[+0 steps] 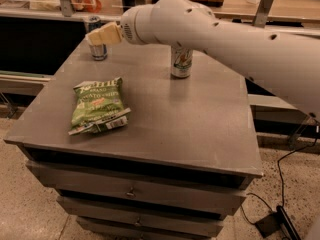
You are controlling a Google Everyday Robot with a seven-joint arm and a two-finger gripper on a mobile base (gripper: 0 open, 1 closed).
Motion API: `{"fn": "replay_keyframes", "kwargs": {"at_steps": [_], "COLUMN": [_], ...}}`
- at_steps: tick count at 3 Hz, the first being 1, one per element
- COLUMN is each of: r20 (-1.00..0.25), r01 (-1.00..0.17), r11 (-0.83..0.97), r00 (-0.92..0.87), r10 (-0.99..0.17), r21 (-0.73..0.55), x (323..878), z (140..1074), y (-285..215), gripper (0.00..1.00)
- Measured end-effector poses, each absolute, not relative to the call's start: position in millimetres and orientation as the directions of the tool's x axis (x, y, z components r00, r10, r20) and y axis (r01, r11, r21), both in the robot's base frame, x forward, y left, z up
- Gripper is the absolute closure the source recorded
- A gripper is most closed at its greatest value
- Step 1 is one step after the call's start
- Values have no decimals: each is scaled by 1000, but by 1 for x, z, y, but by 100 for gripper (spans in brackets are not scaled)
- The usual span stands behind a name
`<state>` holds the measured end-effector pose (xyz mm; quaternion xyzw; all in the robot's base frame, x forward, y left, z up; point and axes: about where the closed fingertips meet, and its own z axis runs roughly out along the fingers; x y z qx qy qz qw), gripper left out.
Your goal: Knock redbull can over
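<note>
Robot's cream gripper (103,34) is hanging at the end of the big white arm (225,39), right in front of the redbull can (98,52), and I cannot tell if it is open or closed. That thin blue-and-silver can is standing straight up near the far left corner of the gray table (200,119), its shiny top peeking out above the gripper.
</note>
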<state>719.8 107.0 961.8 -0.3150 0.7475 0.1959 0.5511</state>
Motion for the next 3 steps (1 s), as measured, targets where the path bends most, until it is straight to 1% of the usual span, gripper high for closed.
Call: {"fn": "replay_keyframes", "kwargs": {"at_steps": [3], "r20": [-970], "r01": [-607], "r11": [788], "r00": [-117], "r10": [-214], "r21": [-100], "x": [768], "z": [936], "y": [129], "gripper": [0]}}
